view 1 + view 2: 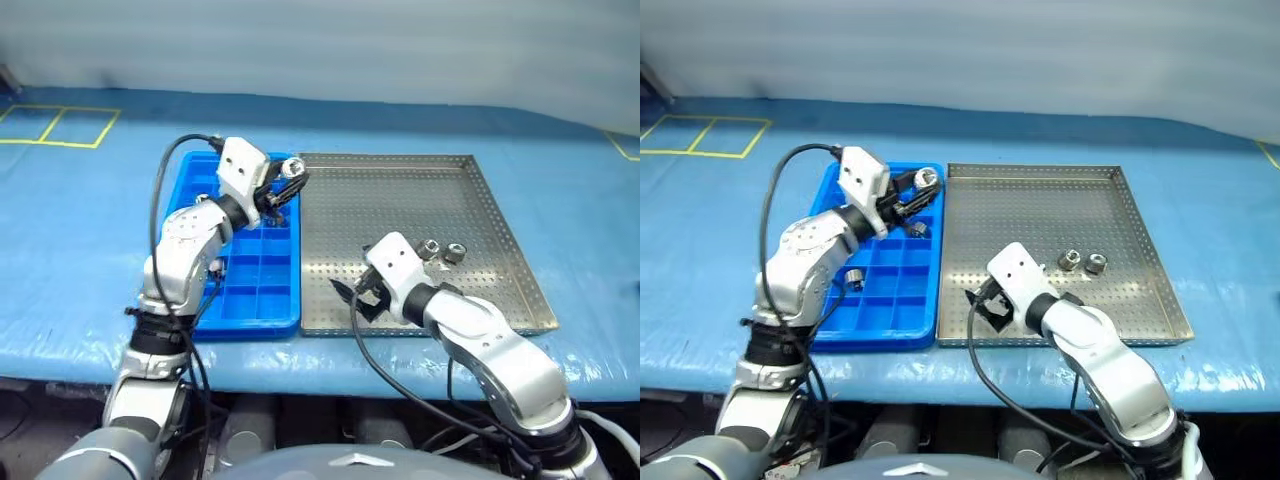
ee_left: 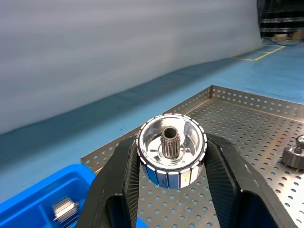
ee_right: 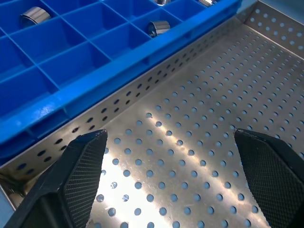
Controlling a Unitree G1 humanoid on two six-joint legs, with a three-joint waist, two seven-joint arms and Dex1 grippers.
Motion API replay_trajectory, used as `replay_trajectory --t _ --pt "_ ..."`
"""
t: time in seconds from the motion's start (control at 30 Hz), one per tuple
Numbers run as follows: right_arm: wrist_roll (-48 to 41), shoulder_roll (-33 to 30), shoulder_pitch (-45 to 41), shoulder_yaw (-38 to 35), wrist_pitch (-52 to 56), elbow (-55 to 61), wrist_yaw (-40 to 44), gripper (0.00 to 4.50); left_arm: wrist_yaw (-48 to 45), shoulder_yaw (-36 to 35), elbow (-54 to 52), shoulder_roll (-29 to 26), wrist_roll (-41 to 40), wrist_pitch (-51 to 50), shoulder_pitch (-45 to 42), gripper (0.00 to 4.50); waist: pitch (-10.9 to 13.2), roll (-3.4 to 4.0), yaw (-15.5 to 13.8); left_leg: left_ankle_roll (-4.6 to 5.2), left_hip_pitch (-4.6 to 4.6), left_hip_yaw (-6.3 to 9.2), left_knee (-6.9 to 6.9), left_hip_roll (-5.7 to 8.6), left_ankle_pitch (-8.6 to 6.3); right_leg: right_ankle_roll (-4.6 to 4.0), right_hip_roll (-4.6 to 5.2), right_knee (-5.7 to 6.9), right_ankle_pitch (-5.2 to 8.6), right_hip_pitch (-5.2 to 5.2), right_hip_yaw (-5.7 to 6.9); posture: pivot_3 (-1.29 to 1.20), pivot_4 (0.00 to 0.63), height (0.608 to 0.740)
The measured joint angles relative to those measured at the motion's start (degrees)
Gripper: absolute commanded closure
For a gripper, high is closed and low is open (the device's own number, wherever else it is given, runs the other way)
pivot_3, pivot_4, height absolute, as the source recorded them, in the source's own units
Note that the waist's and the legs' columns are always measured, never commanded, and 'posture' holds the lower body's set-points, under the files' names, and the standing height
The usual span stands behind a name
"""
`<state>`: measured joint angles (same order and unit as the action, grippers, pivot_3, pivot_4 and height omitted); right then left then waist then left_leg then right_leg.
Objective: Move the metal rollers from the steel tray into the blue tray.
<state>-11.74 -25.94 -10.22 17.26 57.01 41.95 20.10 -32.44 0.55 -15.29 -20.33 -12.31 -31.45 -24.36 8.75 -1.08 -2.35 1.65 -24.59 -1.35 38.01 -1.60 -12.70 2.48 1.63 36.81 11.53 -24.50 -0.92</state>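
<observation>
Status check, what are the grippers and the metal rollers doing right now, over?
Left gripper shut on a metal roller, near the blue tray. Right gripper open, empty, over the steel tray. Two rollers left there. Nothing blocking.

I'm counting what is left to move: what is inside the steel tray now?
Two metal rollers lie side by side in the steel tray, a little right of its middle. The open right tool hovers above its front left corner, covering a patch of floor.
</observation>
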Motion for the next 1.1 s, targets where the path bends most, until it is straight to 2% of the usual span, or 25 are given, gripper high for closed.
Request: replay_trajectory --t 0.13,0.47,0.7,0.87,1.1 --pt "0.0 0.1 -4.2 3.3 -3.0 -4.6 3.1 0.0 2.2 -3.3 -11.4 -5.4 0.0 -6.6 10.4 2.82 0.0 -0.03 -0.9 -0.01 0.02 0.07 -0.04 -0.1 0.01 -0.06 -0.02 0.02 0.04 0.0 0.09 0.34 0.15 0.74" --pt "0.5 1.6 -10.3 9.3 -9.2 -12.7 9.2 0.0 6.4 -9.5 -25.0 -10.5 0.2 -16.3 27.3 2.82 0.0 -0.04 -5.8 -0.05 -0.02 0.11 -0.07 -0.14 0.01 -0.14 0.07 0.01 0.1 -0.05 0.22 0.45 0.15 0.74" --pt "1.3 2.8 -11.7 11.0 -11.4 -14.9 11.3 0.0 8.9 -9.4 -25.7 -10.9 1.0 -17.2 32.0 2.82 0.0 -0.02 -9.2 -0.11 -0.09 0.1 -0.14 -0.19 -0.02 -0.2 0.12 -0.02 0.13 -0.16 0.33 0.45 0.15 0.74" --pt "2.1 3.0 -11.6 11.0 -11.5 -14.9 11.3 0.0 9.5 -9.1 -25.3 -10.2 0.5 -17.2 32.2 2.82 0.0 -0.01 -11.4 -0.21 -0.09 0.11 -0.18 -0.22 -0.08 -0.28 0.13 -0.04 0.19 -0.21 0.44 0.45 0.15 0.74" --pt "2.2 3.1 -9.5 10.6 -10.5 -13.3 10.2 0.0 7.7 -8.1 -23.3 -10.3 -1.5 -17.2 30.8 0.46 0.0 -0.01 -13.9 -0.36 -0.14 -0.05 -0.22 -0.33 -0.17 -0.38 0.09 -0.06 0.27 -0.49 0.59 0.45 0.15 0.74"
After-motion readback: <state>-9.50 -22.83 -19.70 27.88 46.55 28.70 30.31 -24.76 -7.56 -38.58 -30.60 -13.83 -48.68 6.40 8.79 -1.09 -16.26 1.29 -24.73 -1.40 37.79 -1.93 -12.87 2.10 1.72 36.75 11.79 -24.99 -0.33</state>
